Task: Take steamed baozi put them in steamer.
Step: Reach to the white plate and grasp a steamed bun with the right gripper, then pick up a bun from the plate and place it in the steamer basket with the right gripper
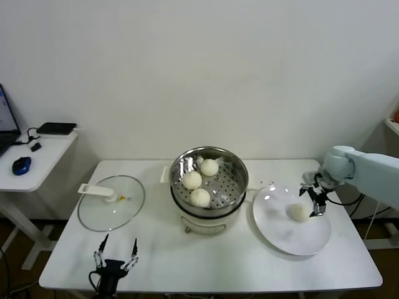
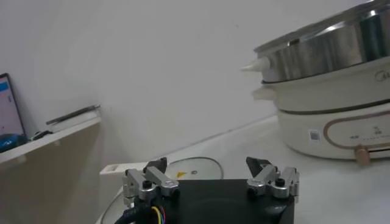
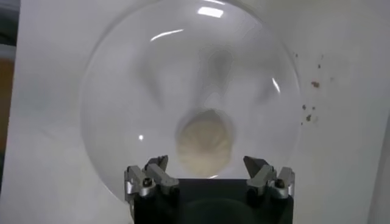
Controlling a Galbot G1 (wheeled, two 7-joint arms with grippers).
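Steamed baozi (image 1: 298, 212) lies on the plate (image 1: 282, 235) below the wide-open, empty right claw (image 1: 313, 202).

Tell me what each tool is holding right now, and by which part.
Nothing is held. The right tool hangs open above the last baozi on the plate. The left tool is open and empty near the table's front edge.

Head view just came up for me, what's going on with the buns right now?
Three steamed baozi already sit in the steamer. The last baozi lies alone on the white plate to its right. The right gripper hovers just above that bun, fingers open on either side of it, not gripping. The left gripper waits open at the table's near edge by the glass lid.
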